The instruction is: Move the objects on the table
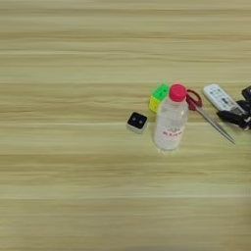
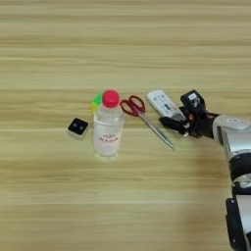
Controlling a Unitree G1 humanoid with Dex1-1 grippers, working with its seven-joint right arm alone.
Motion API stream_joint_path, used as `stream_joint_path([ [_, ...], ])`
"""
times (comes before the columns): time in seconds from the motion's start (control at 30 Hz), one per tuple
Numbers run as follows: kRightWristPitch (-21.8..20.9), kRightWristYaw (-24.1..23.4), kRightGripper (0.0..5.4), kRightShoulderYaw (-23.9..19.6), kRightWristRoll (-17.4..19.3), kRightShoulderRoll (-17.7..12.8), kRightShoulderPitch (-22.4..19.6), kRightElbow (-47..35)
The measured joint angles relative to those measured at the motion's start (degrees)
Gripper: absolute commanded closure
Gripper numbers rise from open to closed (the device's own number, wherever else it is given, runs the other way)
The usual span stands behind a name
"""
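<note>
On the wide light wooden table [image 2: 125, 206] with its horizontal grain stripes, five small objects sit in a loose row right of centre. My right gripper [image 2: 182, 115], two black fingers at the end of a silver forearm [image 2: 236, 138], reaches in from the right edge and sits at the near end of the white remote control [image 2: 164, 103]. One finger [image 2: 192, 100] stands above the remote's right side and the other [image 2: 172, 122] lies below its near end, so the fingers are spread with the remote's end between them; whether they actually press on it I cannot tell.

The remote lies flat and angled, its far end pointing up and to the left. Just left of it lie the red-handled scissors [image 2: 142, 114], handles toward the far side, closed metal blades running down and to the right, near the remote but apart from it. Beside the handles stands the clear plastic bottle with red cap [image 2: 108, 128], upright. Behind the bottle, partly hidden in the right eye view, rests the green-and-yellow puzzle cube [image 1: 158, 97]. To the bottle's left, a little apart, sits the small black square device [image 2: 78, 127].
</note>
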Motion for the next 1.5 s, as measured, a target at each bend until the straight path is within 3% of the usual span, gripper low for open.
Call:
stream_joint_path([
  [0.5,-0.89,-3.76,2.51,-3.52,0.63,-0.07,-2.67,0.37],
  [0.77,-2.02,-4.7,2.51,-5.93,1.27,-3.23,-5.67,2.88],
  [1.1,-5.43,-4.18,2.51,-6.02,-0.01,-6.76,-5.81,11.32],
  [1.5,-7.7,-3.67,2.51,-4.1,-2.39,-6.79,-5.69,14.67],
])
